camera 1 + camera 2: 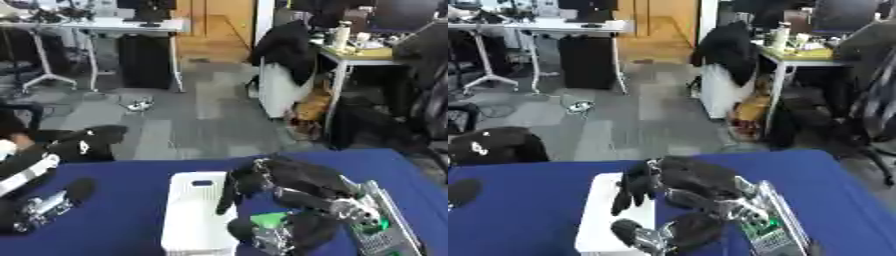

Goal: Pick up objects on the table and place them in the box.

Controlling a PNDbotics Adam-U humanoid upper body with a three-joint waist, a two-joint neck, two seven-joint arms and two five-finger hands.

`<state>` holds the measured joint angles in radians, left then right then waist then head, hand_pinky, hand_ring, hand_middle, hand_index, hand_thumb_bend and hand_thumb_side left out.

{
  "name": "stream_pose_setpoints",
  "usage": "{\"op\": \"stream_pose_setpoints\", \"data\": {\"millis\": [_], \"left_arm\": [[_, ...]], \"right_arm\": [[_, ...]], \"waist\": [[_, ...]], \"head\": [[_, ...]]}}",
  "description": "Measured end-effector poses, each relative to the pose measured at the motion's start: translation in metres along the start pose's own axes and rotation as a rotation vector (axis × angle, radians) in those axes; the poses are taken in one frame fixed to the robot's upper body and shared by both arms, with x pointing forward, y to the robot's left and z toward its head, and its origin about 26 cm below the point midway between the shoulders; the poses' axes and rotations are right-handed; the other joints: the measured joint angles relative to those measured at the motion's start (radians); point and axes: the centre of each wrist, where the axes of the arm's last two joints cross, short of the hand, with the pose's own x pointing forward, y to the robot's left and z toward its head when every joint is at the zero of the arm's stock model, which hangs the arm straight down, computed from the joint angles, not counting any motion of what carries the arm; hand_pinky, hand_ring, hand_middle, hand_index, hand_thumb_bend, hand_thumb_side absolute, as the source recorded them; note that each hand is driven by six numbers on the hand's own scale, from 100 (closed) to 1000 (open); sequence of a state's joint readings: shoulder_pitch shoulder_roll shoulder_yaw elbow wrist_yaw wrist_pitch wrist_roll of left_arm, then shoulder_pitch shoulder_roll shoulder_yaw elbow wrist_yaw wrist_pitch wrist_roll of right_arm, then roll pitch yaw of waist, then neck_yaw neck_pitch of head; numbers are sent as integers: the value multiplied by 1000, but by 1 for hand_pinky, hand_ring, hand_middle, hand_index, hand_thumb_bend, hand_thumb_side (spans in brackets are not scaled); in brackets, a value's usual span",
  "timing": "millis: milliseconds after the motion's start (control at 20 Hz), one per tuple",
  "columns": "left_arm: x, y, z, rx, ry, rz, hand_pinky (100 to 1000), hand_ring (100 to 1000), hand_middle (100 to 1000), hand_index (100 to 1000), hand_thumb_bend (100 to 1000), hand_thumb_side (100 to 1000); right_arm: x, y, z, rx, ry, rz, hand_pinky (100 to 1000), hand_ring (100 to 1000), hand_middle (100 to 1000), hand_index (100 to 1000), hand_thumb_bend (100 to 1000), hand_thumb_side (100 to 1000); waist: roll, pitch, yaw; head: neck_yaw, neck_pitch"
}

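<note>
white box (194, 215) on blue counter (122, 190), contents not visible | right hand (262, 182) just beside box's right rim, fingers (229, 196) drooping, relaxed | green obj (269, 219) right of box, under hand | left hand (48, 207) left of box, fingers: can't tell

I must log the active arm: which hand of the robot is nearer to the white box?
Right. The right hand hangs at the right edge of the white box, fingers pointing down beside it. The left hand is far off to the left, low on the blue table.

The right hand (262, 182) is black with shiny silver parts and a little green light. The left hand (48, 205) is black and silver too.
</note>
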<state>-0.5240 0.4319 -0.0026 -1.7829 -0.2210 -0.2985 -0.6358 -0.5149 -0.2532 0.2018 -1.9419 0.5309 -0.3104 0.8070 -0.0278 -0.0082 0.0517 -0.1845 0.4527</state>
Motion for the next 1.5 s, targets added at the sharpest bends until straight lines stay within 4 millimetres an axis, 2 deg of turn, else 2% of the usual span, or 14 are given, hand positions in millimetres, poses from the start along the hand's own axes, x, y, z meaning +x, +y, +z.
{"op": "stream_pose_setpoints", "data": {"millis": [500,600,750,800,850,900,950,1000,1050,1100,1150,1200,1250,1500], "left_arm": [[0,0,0,1,1,0,857,966,1000,986,124,1000],[0,0,0,1,1,1,857,966,1000,986,124,1000],[0,0,0,2,2,1,857,966,1000,986,124,1000],[0,0,0,2,2,1,857,966,1000,986,124,1000],[0,0,0,2,2,1,857,966,1000,986,124,1000],[0,0,0,2,2,1,857,966,1000,986,124,1000],[0,0,0,2,2,1,857,966,1000,986,124,1000],[0,0,0,3,3,1,857,966,1000,986,125,1000],[0,0,1,6,5,2,857,966,1000,986,126,1000],[0,1,1,11,8,2,857,966,1000,986,126,1000],[-1,1,2,14,10,2,857,966,1000,986,126,1000],[-1,2,2,19,14,3,857,966,1000,985,126,1000],[-1,3,3,23,18,2,856,965,1000,986,126,1000],[-2,5,5,33,32,1,856,965,1000,986,126,1000]], "right_arm": [[-1,-5,7,-15,31,11,471,546,575,694,252,1000],[-4,-13,17,-51,68,32,451,545,583,709,304,1000],[-9,-23,32,-141,141,89,447,556,608,741,431,1000],[-10,-25,35,-182,170,106,448,557,609,743,441,1000],[-11,-26,37,-221,197,122,495,581,628,774,506,1000],[-11,-27,38,-255,223,137,495,581,628,774,506,1000],[-11,-27,39,-282,250,150,501,608,646,794,568,1000],[-11,-26,40,-302,279,160,511,618,655,802,586,1000],[-12,-26,41,-320,307,168,591,650,670,815,613,1000],[-12,-26,41,-336,330,176,591,650,671,814,610,1000],[-12,-25,42,-350,352,181,733,701,699,831,640,1000],[-12,-24,43,-363,373,184,655,669,674,821,1000,1000],[-13,-22,44,-378,391,187,785,728,730,849,644,1000],[-32,-13,55,-375,484,199,813,747,755,870,620,1000]], "waist": [[0,0,-2],[1,0,-7],[1,0,-7],[1,0,-7],[1,0,-7],[1,0,-7],[1,0,-6],[1,0,-6],[1,0,-5],[1,0,-5],[1,-1,-3],[1,-2,-2],[1,-3,-2],[-5,-9,0]], "head": [[1,-1],[2,-1],[9,-1],[10,-2],[10,-2],[10,-2],[10,-3],[11,-3],[14,-4],[19,-8],[26,-11],[34,-12],[41,-17],[62,-33]]}}
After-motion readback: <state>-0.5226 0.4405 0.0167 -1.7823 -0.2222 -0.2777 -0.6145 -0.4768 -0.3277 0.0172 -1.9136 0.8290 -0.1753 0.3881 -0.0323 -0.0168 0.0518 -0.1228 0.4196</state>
